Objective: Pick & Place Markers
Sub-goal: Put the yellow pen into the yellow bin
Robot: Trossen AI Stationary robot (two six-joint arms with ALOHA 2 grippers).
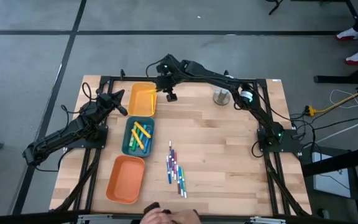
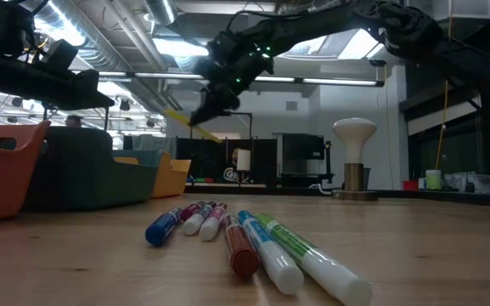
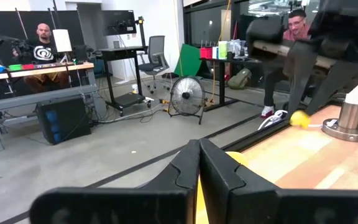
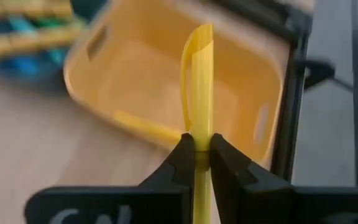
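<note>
My right gripper (image 4: 197,146) (image 1: 167,91) is shut on a yellow marker (image 4: 197,74) and hangs above the far right rim of the yellow tray (image 1: 142,98) (image 4: 166,81). A second yellow marker (image 4: 138,127) lies on that tray's floor. In the low view the held marker (image 2: 179,117) sticks out of the gripper (image 2: 211,104) high over the table. Several markers (image 1: 176,168) (image 2: 253,242) lie side by side on the wood near the table's front. More markers rest in the blue tray (image 1: 138,135). My left gripper (image 3: 199,165) (image 1: 115,102) waits shut at the table's left. My right gripper pinches the yellow marker's shaft (image 4: 199,138) between its two fingers. The marker runs along the fingers and sticks out well past their tips. The fingers slant downward from the table's right side. The marker is lifted clear, over the yellow tray.
An orange tray (image 1: 126,178) stands at the front left. A metal post with a white cap (image 1: 221,96) (image 2: 354,161) stands at the far right of centre. A person's hand (image 1: 163,215) shows at the near edge. Bare wood lies to the right of the marker row.
</note>
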